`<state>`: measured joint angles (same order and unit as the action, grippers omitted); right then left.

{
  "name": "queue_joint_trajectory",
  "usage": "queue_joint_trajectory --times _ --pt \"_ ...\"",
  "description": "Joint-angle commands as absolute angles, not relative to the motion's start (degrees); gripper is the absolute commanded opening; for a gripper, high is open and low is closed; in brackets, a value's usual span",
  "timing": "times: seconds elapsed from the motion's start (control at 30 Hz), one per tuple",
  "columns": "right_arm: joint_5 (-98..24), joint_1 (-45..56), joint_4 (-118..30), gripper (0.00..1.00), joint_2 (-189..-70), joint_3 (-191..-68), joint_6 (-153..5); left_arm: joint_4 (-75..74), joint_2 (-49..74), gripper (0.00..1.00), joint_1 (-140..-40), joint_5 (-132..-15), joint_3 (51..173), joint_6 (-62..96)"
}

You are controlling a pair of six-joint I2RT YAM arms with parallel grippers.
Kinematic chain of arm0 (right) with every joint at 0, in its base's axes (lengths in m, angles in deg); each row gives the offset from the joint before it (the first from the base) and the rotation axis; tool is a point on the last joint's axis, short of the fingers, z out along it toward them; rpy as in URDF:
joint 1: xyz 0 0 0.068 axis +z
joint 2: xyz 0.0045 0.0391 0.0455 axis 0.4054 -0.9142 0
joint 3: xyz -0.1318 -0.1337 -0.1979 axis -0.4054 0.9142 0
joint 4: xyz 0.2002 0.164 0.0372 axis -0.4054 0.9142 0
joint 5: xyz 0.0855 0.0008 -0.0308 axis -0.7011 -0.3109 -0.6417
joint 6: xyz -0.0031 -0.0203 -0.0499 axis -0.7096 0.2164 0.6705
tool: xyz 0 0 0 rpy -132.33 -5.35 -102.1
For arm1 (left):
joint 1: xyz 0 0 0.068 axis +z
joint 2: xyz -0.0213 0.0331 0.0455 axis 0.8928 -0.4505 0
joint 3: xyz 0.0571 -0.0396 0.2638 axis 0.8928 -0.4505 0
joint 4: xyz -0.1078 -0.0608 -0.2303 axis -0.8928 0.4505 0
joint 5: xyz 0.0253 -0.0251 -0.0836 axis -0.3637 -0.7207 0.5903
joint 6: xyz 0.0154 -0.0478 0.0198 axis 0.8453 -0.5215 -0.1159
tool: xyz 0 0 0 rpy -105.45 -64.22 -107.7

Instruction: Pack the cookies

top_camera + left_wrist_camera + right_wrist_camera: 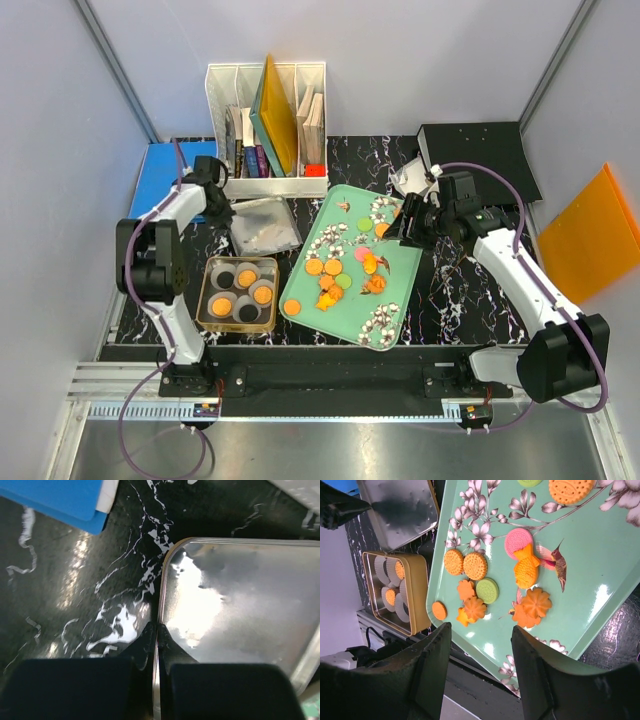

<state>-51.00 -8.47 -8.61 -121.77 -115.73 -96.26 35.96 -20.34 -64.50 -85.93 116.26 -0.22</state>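
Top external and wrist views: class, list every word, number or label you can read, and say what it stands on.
None can be read.
Book spines in the white organizer: print too small.
Orange cookie at the right wrist view's top edge: embossed marks, too blurred.
Tin lid pinched by the left claw: bare, no print.

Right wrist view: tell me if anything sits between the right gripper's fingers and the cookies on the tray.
Nothing visible does. The right gripper is open above the green tray, and the cookies lie uncovered below it. The tin beside the tray is open too, its lid gripped by the left gripper.
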Motion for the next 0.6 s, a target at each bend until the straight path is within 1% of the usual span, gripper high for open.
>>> queue_joint_trajectory --times 0.0,0.3,0.47,0.57 --pt "-51.6 -7.7 -10.3 0.59 -122.3 -118.8 -95.2 35.8 -10.7 0.00 -64.4 -88.8 121.8 -2.0" --pt "-52.7 -6.4 -10.3 0.59 -124.5 -121.3 -95.1 37.9 -1.6 0.00 -64.5 -86.7 125.5 -4.6" --pt "-53.6 -5.9 -10.3 0.59 -126.2 -123.4 -95.1 38.0 2.7 0.00 -64.6 -84.0 124.4 -5.6" --pt "-56.9 -5.6 -11.1 0.60 -127.3 -124.7 -95.7 37.9 6.1 0.00 -65.0 -80.5 122.5 -7.0"
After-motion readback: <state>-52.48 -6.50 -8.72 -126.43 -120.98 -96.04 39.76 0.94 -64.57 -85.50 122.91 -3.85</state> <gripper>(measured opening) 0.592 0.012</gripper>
